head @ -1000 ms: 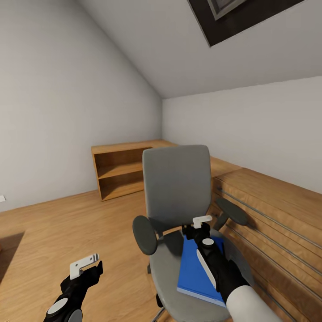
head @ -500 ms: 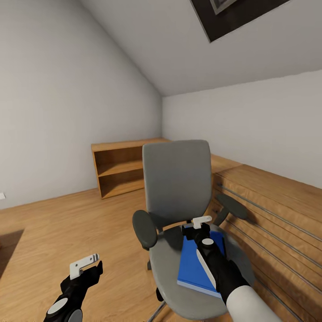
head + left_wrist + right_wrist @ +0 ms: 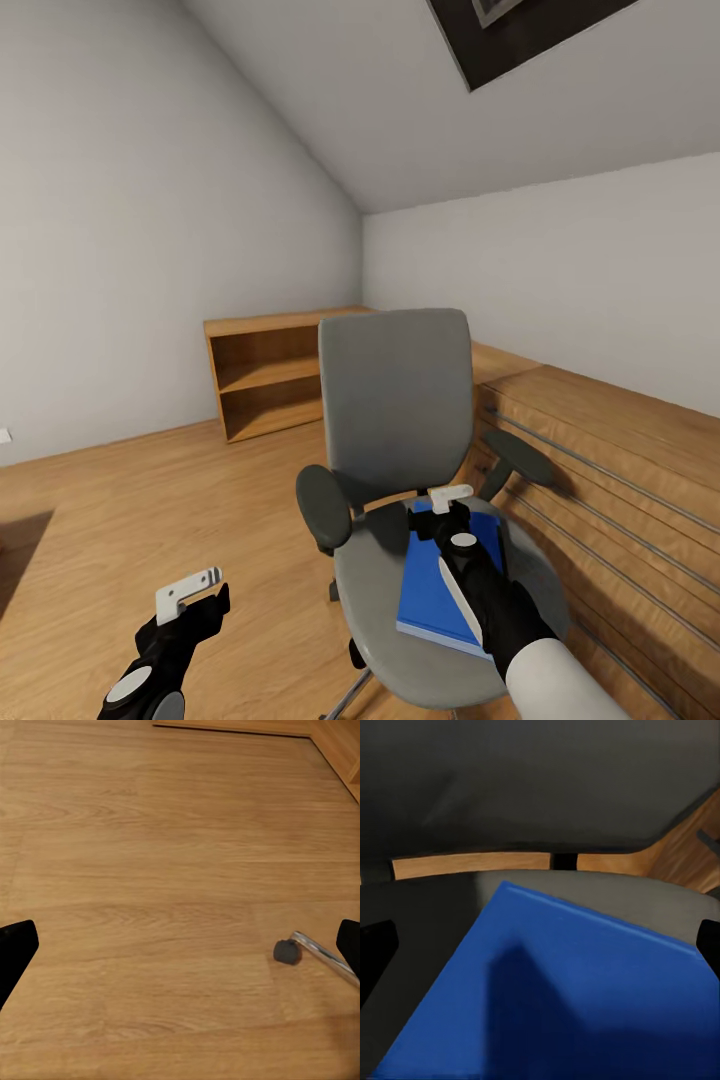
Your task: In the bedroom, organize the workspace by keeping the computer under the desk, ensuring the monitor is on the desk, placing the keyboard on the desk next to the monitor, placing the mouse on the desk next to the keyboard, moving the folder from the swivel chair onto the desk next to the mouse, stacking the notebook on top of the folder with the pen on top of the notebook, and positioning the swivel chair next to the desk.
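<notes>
Head view, from the left: one left gripper [image 3: 190, 592] hangs low over the wooden floor [image 3: 120, 510], its pale fingers parted with nothing between them. The left wrist view agrees, both dark finger edges wide apart over bare planks, with one chair caster [image 3: 286, 952] on a chrome leg beside them. Further back, one open wooden shelf unit [image 3: 265, 378] stands against the grey wall. Moving to the middle, there's one swivel chair [image 3: 396, 400], grey back upright, two round dark armrests, one on each side. On its seat lies one blue folder [image 3: 432, 590], flat. The right gripper [image 3: 452, 500] hovers just above the folder's far end, the arm stretched over it. In the right wrist view the folder [image 3: 577, 997] lies between the spread fingers, the jaws open and holding nothing. To the right, a long wooden chest [image 3: 610, 470] with grey rails runs along the wall.
</notes>
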Available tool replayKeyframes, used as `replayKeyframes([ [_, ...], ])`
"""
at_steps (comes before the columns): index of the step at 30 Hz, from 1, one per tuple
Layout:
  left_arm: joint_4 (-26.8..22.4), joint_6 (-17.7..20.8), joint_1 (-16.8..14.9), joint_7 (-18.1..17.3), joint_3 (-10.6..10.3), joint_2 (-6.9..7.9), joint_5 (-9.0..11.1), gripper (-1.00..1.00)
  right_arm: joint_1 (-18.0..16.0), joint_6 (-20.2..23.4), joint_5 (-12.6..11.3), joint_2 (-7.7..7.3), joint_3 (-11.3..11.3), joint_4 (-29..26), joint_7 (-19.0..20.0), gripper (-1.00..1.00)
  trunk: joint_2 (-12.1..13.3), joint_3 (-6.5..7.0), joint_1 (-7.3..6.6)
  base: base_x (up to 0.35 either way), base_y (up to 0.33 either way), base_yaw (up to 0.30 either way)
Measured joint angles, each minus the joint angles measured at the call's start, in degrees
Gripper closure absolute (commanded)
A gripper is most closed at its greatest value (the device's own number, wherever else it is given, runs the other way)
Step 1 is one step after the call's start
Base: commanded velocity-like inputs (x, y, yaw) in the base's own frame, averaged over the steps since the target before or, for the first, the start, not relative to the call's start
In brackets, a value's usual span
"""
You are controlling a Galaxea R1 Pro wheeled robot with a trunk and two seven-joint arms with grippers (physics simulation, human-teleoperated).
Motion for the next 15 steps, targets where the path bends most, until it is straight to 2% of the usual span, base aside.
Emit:
replayKeyframes([
  [2, 0.00, 0.00, 0.00, 0.00, 0.00, -0.01, 0.01, -1.00, 0.00, 1.12, -0.05, 0.01, 0.01, 0.00, -0.01, -1.00, -0.79, -0.35, 0.43, 0.000, 0.000, 0.000],
  [10, 0.00, 0.08, 0.00, 0.00, 0.00, -0.05, 0.00, -1.00, 0.00, 1.67, -0.06, -0.04, -0.02, 0.00, -0.10, -1.00, -0.80, -0.36, 0.44, 0.000, 0.000, 0.000],
  [15, 0.00, 0.07, 0.00, 0.00, 0.00, -0.05, 0.01, -1.00, 0.00, 1.70, -0.06, -0.06, -0.05, 0.00, -0.10, -1.00, -2.79, -1.25, 1.53, 0.000, 0.000, 0.000],
])
